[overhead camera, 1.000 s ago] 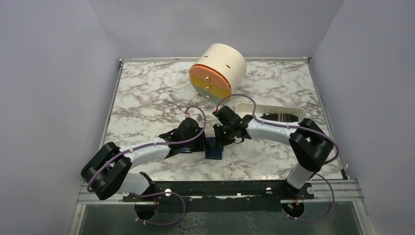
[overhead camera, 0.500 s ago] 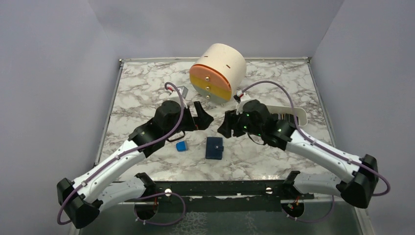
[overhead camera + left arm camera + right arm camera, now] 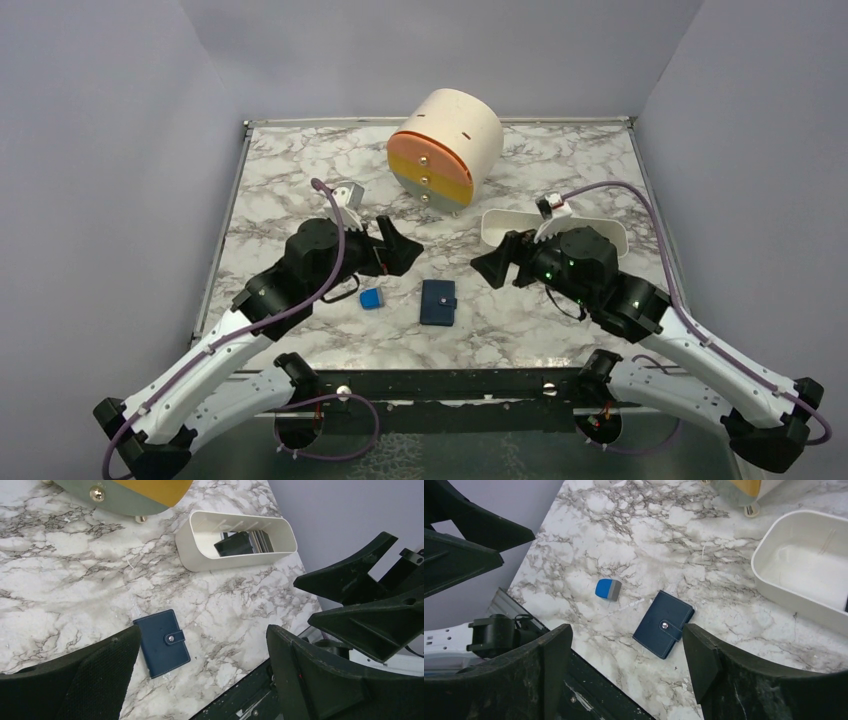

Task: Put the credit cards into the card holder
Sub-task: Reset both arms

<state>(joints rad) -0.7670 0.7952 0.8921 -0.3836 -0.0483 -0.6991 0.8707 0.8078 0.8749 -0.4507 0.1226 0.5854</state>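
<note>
The card holder (image 3: 438, 302) lies flat on the marble table, folded shut with its snap tab fastened; it also shows in the wrist views (image 3: 161, 642) (image 3: 663, 624). No credit cards show loose on the table, and the holder's inside is hidden. My left gripper (image 3: 400, 243) (image 3: 200, 632) hovers up and to the left of the holder, open, with nothing between its fingers. My right gripper (image 3: 492, 262) (image 3: 626, 630) hovers up and to the right of it, also open, with nothing in it. Neither touches the holder.
A small bright blue block (image 3: 371, 299) (image 3: 608, 589) sits just left of the holder. A white oblong tray (image 3: 500, 222) (image 3: 200, 555) with dark items inside stands at the right. A cream drum with an orange and yellow face (image 3: 445, 145) stands at the back.
Both grippers were down at the card holder a second ago. They have opened, lifted and drawn apart, leaving the holder shut on the table and the blue block uncovered.
</note>
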